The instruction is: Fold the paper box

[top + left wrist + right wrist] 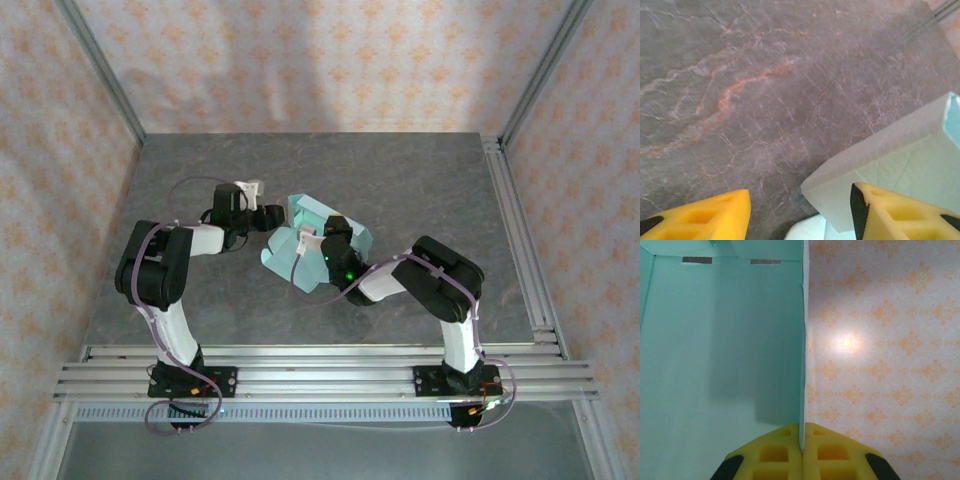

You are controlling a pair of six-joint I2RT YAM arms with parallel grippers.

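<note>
The paper box (308, 212) is pale mint-green card, partly folded up, in the middle of the table. My right gripper (322, 240) is among its raised panels. In the right wrist view the right gripper (802, 437) is shut on the thin edge of an upright panel (720, 340) that has two slots near its top. My left gripper (272, 215) is at the box's left side. In the left wrist view the left gripper (800, 205) is open. A flap (890, 155) has its corner between the yellow fingers (707, 220), close to the right one.
The grey marbled table (420, 180) stretches behind and to both sides of the box. Aluminium rails (320, 362) run along the near edge and another rail (520, 240) runs down the right side. Patterned walls (320, 60) enclose the cell.
</note>
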